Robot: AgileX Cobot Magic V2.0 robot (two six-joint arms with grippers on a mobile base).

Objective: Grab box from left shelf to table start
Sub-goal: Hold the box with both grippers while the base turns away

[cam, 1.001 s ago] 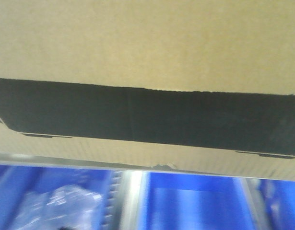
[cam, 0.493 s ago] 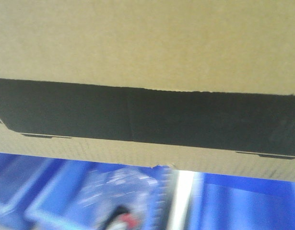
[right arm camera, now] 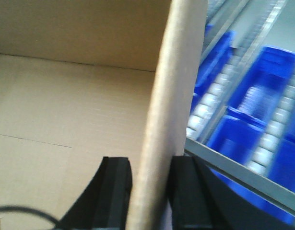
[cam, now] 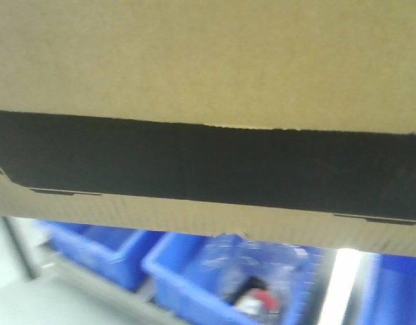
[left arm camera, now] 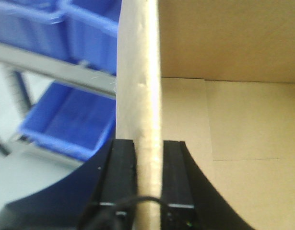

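Box [cam: 208, 61] fills the upper two thirds of the front view, very close to the camera, brown corrugated face with a wide black panel [cam: 208, 169] across it; print on the panel not readable. Small nick [cam: 231, 235] in the bottom edge, near centre. Below the box edge, blurred blue bins [cam: 106, 247] on a rack; one holds crinkled clear plastic with something red and dark [cam: 262, 298] inside. Left gripper [left arm camera: 148, 143] pinches one side wall of the box, one black finger [left arm camera: 122, 167] outside, the other inside, wall edge upright between them. Right gripper [right arm camera: 149, 163] does the same on the opposite wall, fingers [right arm camera: 185, 187] hard against the cardboard on both faces. Both wrist views show the box open-topped, bare cardboard floor inside. Left shelf beside the box: silver rail [left arm camera: 56, 72] with blue bins above and below in the left wrist view, roller tracks [right arm camera: 209, 103] and more bins in the right wrist view. Box looks clear of the shelf, carried between both arms; what is under it is hidden.
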